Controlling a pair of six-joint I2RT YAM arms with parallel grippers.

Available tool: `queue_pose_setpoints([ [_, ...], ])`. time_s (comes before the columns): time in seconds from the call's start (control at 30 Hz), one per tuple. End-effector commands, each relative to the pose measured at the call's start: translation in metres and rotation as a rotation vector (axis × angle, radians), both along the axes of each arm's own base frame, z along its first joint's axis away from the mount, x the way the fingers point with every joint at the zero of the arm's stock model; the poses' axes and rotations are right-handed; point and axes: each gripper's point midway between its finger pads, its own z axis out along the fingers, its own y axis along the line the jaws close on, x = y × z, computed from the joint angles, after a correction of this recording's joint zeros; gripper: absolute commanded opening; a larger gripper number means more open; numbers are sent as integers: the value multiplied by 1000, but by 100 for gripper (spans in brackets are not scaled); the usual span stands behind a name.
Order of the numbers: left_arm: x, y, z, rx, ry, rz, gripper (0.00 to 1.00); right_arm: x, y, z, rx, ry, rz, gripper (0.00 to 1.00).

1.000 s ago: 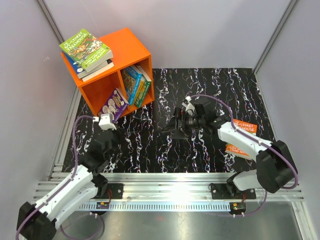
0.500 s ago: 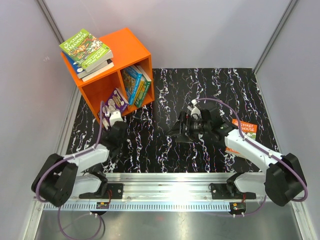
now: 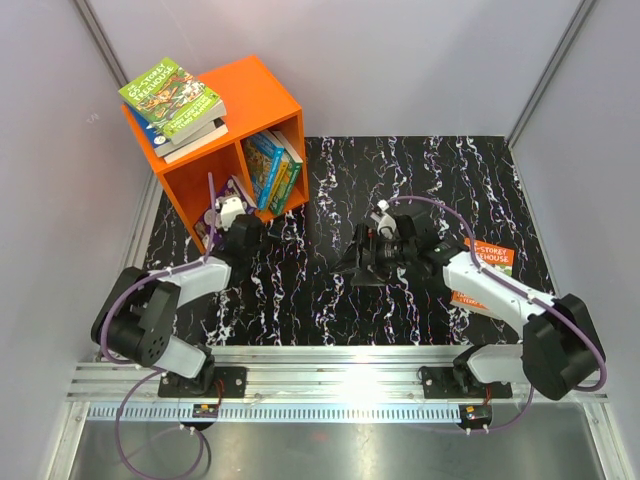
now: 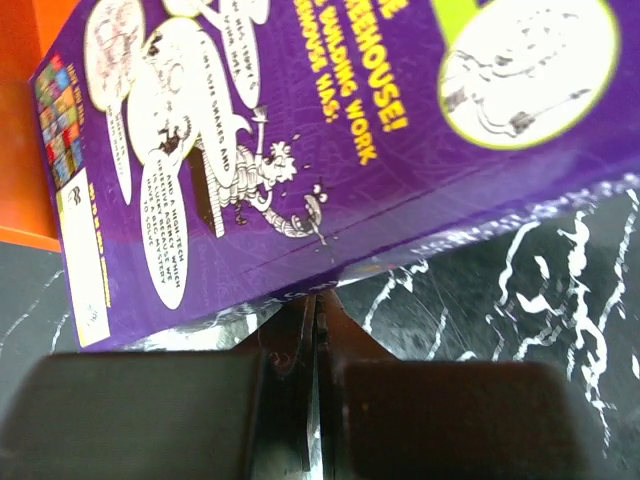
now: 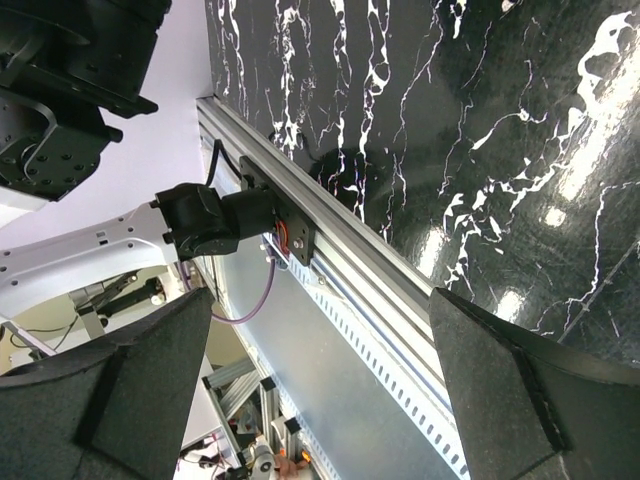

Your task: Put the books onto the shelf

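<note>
Purple glossy card covers the paperback being seated. It stands tilted in the frame-left compartment of the orange shelf, upper left of the top view, with its lower edge out on the black white-veined mat. The left gripper is clenched on nothing. Its joined tips are set as a blunt pusher at that lower edge; contact looks likely but cannot be confirmed.

Procedure, as judged: push low and along the mat, square to the edge, so the thin book slides inward rather than buckling or tipping. The slick cover may skid off the narrow tips, so hold the push line centred.

The right gripper hangs released, wide and empty, at mid-frame above the mat. An orange-covered book lies flat at right, partly under that arm. Blue and green books stand in the other compartment. A flat stack rests on the shelf's top. Shelf walls are smooth, flat and square-cornered.
</note>
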Motion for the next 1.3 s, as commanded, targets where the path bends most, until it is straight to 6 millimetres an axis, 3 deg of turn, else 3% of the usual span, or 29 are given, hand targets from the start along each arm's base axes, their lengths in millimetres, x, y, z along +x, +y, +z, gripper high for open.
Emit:
queue_pose_setpoints([
  [0.0,23,14,25,-32,-106,85,0,12,5,16,26,-61,19,96],
  [0.43,35,44,7,-115,-2,201,0,25,-7,12,37,-46,20,96],
  [0.77,30,54,13,-128,-54,268,0,25,-13,13,42,-53,14,96],
  [0.93,25,48,16,-151,-78,213,0,30,-14,28,33,-98,15,96],
  [1.1,8,32,39,-173,-124,150,0,44,-27,41,-17,-144,-36,97],
  [1.17,-5,20,48,-196,-135,120,0,56,-41,41,-53,-142,-96,99],
  [1.27,-25,-6,60,-252,-150,48,0,72,-78,37,-186,-124,-227,100],
])
